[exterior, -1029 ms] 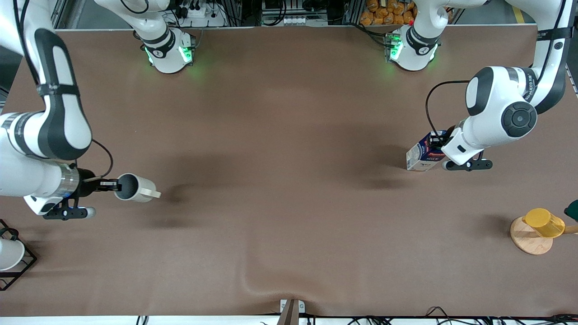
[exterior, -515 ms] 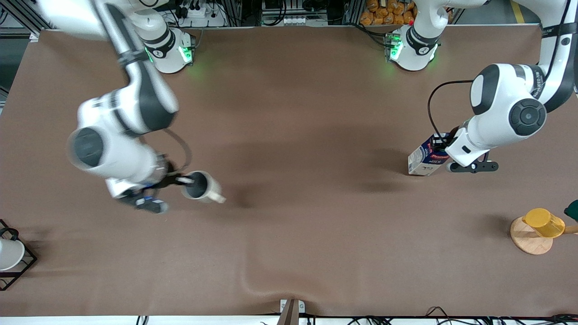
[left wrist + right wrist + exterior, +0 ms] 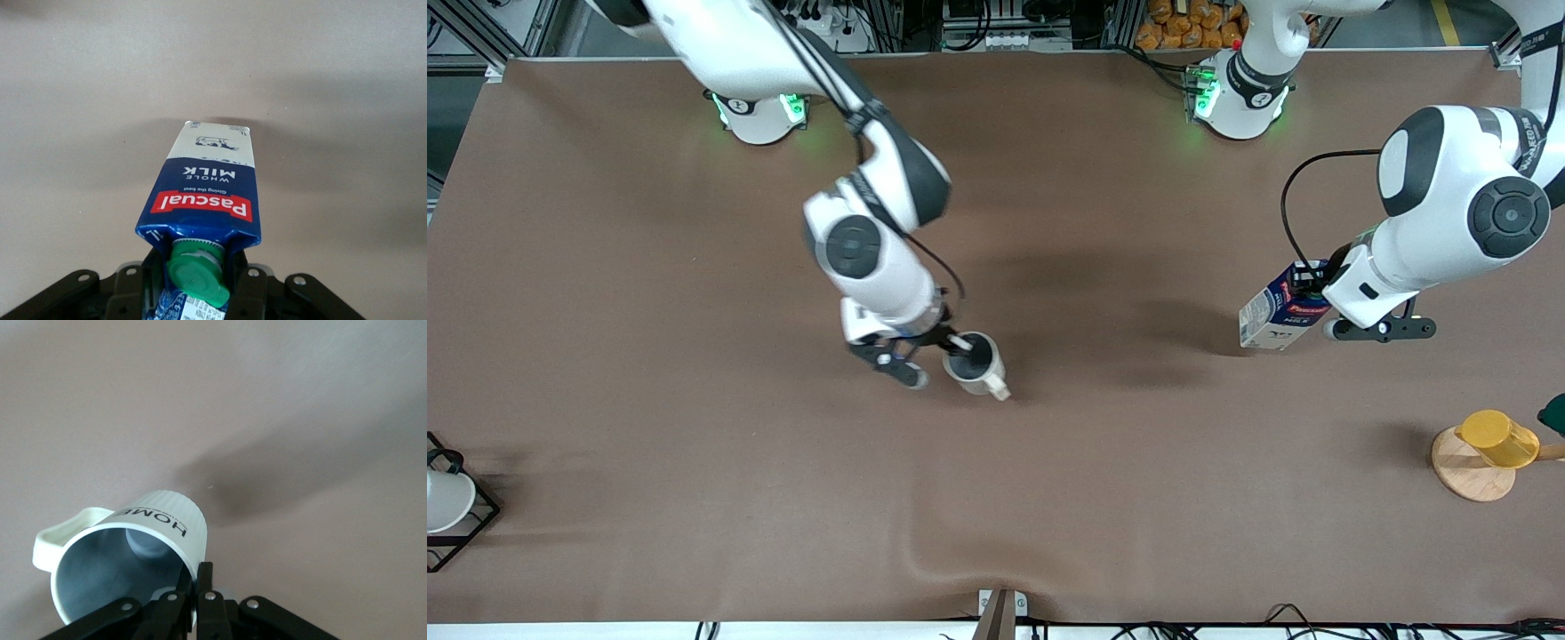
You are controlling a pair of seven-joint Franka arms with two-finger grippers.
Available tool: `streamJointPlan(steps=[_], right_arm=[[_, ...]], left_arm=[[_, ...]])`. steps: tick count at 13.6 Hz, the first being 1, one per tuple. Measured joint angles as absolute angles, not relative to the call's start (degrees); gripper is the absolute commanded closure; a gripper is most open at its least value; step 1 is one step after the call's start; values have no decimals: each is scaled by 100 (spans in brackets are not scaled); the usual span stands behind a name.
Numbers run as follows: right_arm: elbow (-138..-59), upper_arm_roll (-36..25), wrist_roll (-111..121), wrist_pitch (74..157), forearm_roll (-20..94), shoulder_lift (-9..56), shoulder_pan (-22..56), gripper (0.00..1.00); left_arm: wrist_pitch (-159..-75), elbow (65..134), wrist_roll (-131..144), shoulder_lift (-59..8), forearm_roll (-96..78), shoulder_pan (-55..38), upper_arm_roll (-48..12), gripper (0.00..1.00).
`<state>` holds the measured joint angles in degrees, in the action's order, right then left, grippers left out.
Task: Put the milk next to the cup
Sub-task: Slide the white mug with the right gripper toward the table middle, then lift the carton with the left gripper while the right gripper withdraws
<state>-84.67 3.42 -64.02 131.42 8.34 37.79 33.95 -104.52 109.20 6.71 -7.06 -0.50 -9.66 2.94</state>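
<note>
The cup (image 3: pixel 976 362) is an off-white mug with a grey inside and a small handle. My right gripper (image 3: pixel 959 343) is shut on its rim and holds it over the middle of the table. In the right wrist view the cup (image 3: pixel 127 550) reads "HOME" and my right gripper (image 3: pixel 198 577) pinches its wall. The milk (image 3: pixel 1282 307), a dark blue carton with a red band and white base, hangs tilted over the table toward the left arm's end. My left gripper (image 3: pixel 1312 284) is shut on its top. The left wrist view shows the milk (image 3: pixel 208 193) with its green cap (image 3: pixel 197 272) between my left gripper's (image 3: pixel 195 283) jaws.
A yellow cup (image 3: pixel 1498 438) lies on a round wooden coaster (image 3: pixel 1469 471) at the left arm's end, nearer the camera. A plain white cup (image 3: pixel 445 500) sits in a black wire rack (image 3: pixel 471 529) at the right arm's end. The brown table cloth (image 3: pixel 960 533) has a wrinkle near the front edge.
My right arm has swung the cup from the right arm's end to over the table's middle. My left gripper with the milk has shifted slightly toward the left arm's end.
</note>
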Motion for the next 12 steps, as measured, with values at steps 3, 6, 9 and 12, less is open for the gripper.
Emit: streamJointPlan(steps=[3,6,9,12], right_arm=[[-8302,295,-6479,13331,757,4141,3528,100],[-8280,250,-6478,13160,584,4147,3528,100],[-8277,251,-6479,12879,360,4167,3533,94],[-8275,252,-6507,12877,332,4250,3572,0]], left_arm=[[-10232,10750,679,-705,-50,-1020,122,62],[-9982,10491,893,-704,-51,-1054,-257,62],[-9878,10406,1093,-705,-53,-1070,-637,63],[-9866,10364,1322,-712,-62,-1072,-941,63]])
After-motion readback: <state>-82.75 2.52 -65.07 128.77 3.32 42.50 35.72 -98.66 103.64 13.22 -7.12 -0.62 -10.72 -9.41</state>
